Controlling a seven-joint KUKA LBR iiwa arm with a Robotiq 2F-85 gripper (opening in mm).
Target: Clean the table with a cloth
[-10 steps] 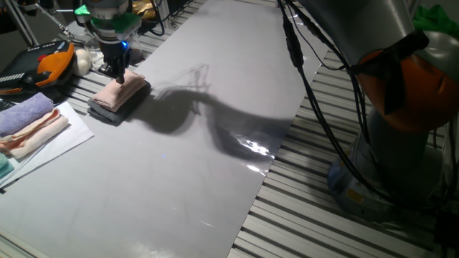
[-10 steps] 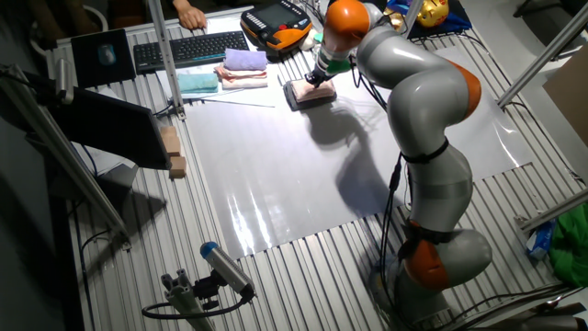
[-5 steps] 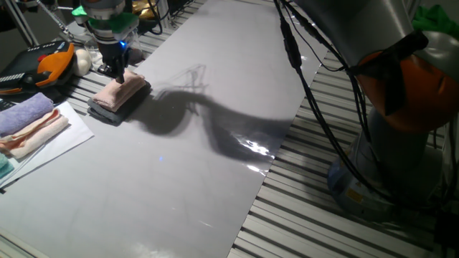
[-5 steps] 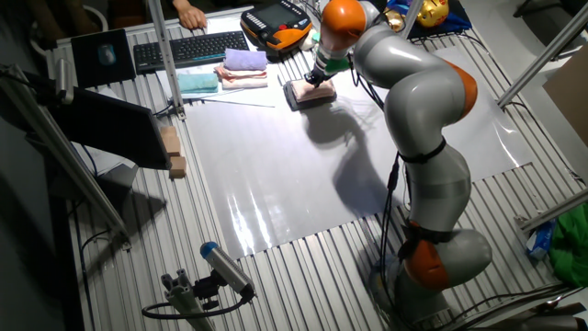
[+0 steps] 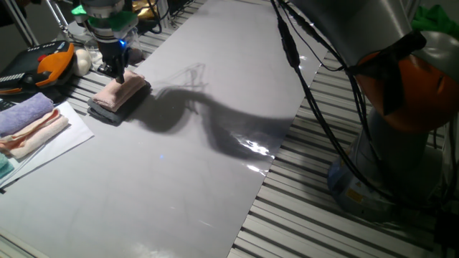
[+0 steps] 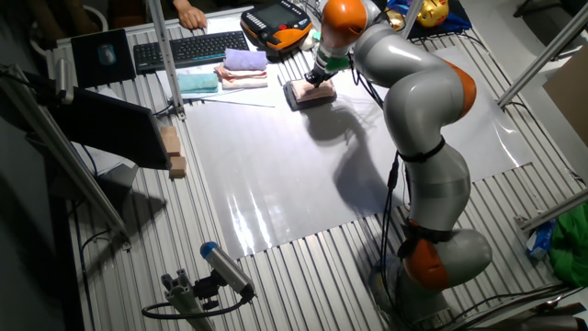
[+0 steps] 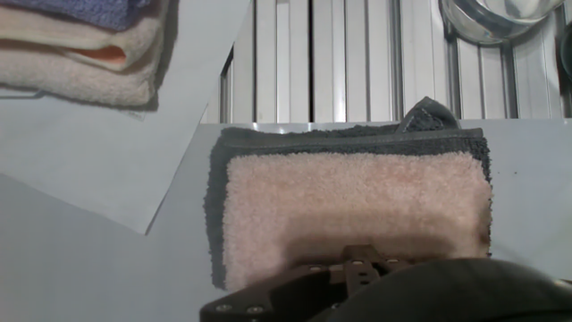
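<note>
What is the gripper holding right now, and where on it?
Cannot be told: the shut gripper sits on the middle of the pink cloth's top, but whether it pinches the cloth is unclear.

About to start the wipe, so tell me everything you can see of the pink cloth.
The pink cloth is a pale, fuzzy terry piece, folded into a flat rectangle. It lies squarely on a slightly larger dark grey cloth, near the table's far edge beside stacked towels. The gripper stands right above it, at or touching its top; it is shut.

The grey and orange robot arm (image 6: 404, 83) has leaned slightly further toward the table's far edge. Its cables (image 5: 301, 57) have shifted a touch the same way. Its two-finger gripper (image 5: 119, 74) has barely moved.
</note>
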